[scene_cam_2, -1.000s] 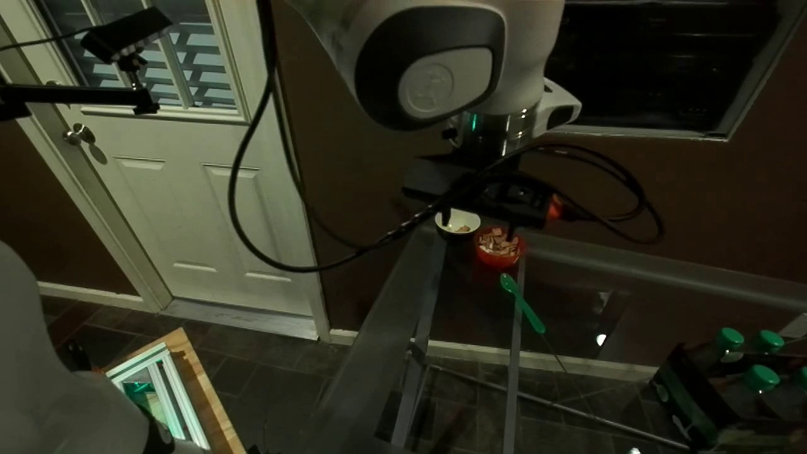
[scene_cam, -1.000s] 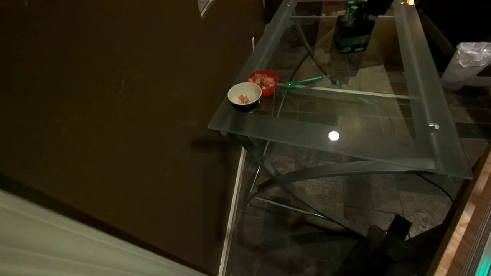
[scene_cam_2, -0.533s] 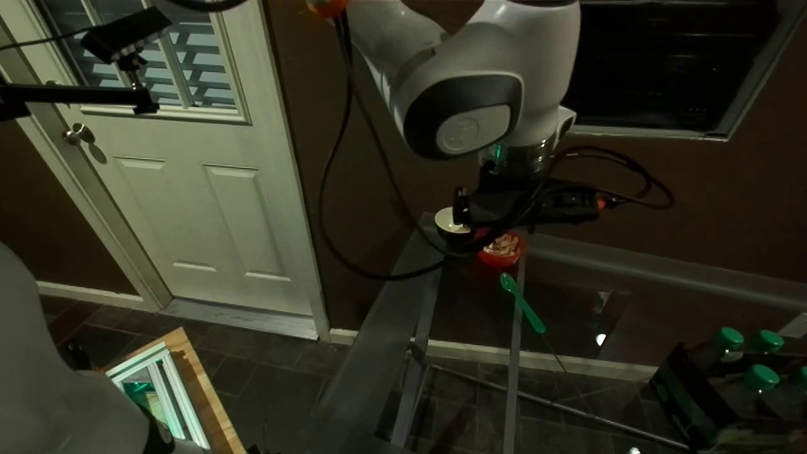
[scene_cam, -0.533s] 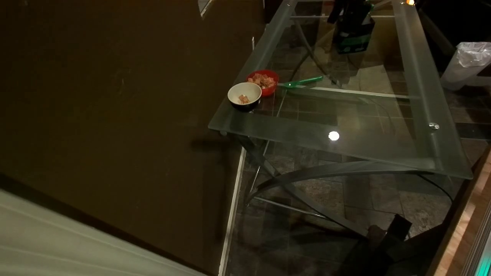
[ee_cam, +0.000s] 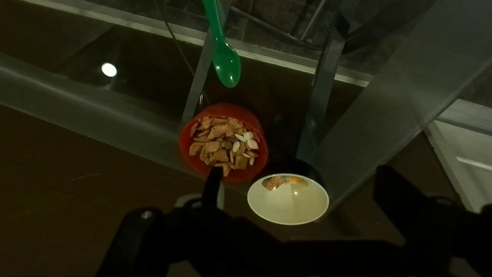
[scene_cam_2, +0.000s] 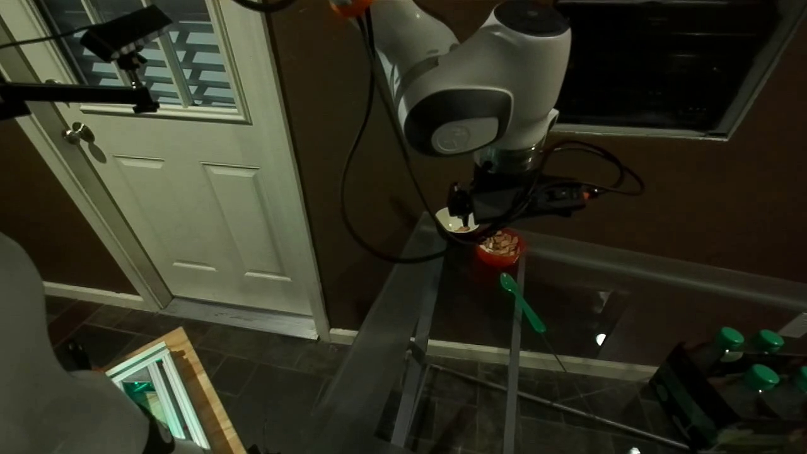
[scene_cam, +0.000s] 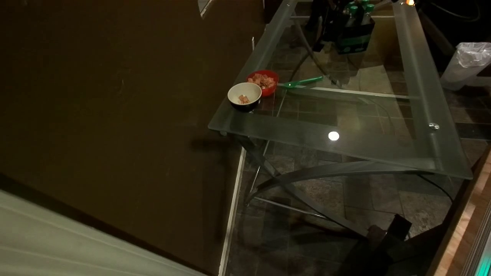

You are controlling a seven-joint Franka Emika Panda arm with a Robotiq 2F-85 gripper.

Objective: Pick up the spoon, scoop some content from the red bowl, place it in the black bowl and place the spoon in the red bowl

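Observation:
The green spoon (ee_cam: 226, 63) lies on the glass table, its scoop end towards the red bowl (ee_cam: 246, 175); a gap separates them in the wrist view. Brown flakes and pale slices fill the red bowl, seen also in both exterior views. Beside it stands the black bowl (ee_cam: 288, 207), cream-white inside, with a few pieces in it. My gripper (ee_cam: 299, 173) is open, its dark fingers wide apart with nothing held. In the wrist view the black bowl shows between and beyond them. In an exterior view the spoon (scene_cam_2: 523, 302) lies nearer the camera than the gripper, which hangs above the bowls.
Both bowls sit near a corner of the glass table (scene_cam: 383, 149), close to the brown wall (scene_cam_2: 693, 189). A carrier of green-capped bottles (scene_cam_2: 681, 384) stands farther along. A black cable (scene_cam_2: 347, 202) loops down from the arm in front of the bowls.
In an exterior view the arm has drawn away from the camera and turned, then shifted slightly left. The jaws stay open. Spoon and bowls have not moved.

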